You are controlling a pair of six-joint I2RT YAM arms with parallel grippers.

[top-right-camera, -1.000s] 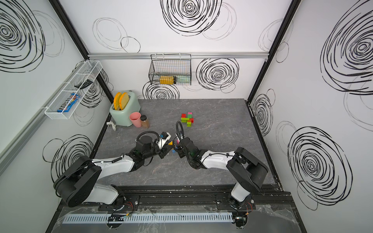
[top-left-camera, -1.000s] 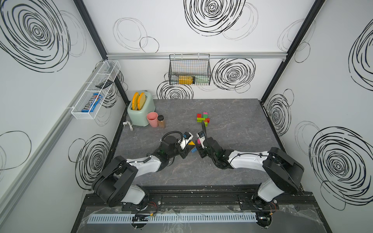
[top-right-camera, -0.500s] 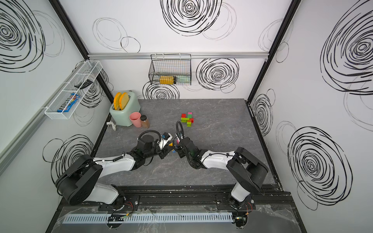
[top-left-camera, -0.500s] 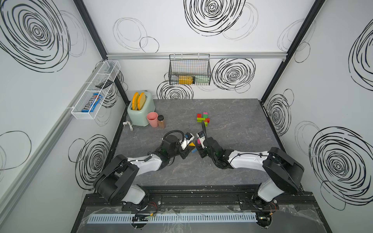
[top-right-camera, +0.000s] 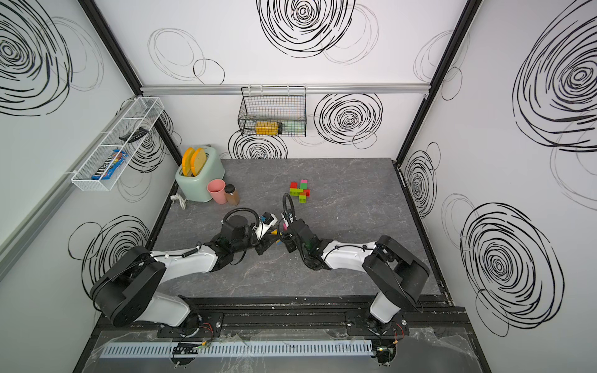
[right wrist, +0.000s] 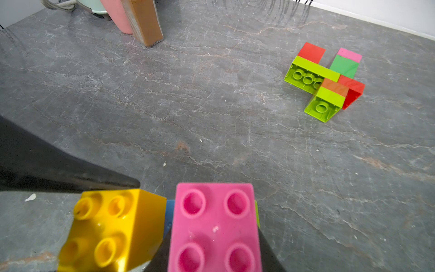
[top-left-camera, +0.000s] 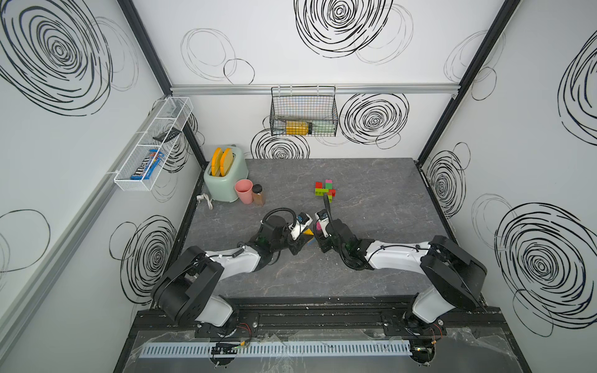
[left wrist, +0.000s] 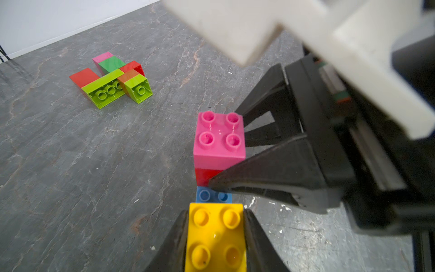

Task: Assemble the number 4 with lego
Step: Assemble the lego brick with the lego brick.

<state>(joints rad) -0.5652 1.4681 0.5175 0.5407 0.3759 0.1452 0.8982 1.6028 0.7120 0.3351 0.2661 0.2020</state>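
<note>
1. The grey worktop (top-left-camera: 371, 200) carries the toaster, pink cup and jar.
2. A lego cluster (top-left-camera: 325, 190) of red, green, pink and lime bricks lies toward the back, well apart from both pincers.
3. The left pincer (left wrist: 215, 223) clamps a yellow brick (left wrist: 215, 235), one finger on each side.
4. The right pincer (right wrist: 214, 247) grips a pink-on-red stack (left wrist: 219, 141), just beside the yellow brick.
5. A blue brick (left wrist: 213, 196) peeks out between them.

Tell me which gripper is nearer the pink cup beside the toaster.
Left. The left gripper, shut on a yellow brick, is robot-side and right of the pink cup. The right gripper, shut on a pink-topped brick stack, lies just past it, farther away.
</note>
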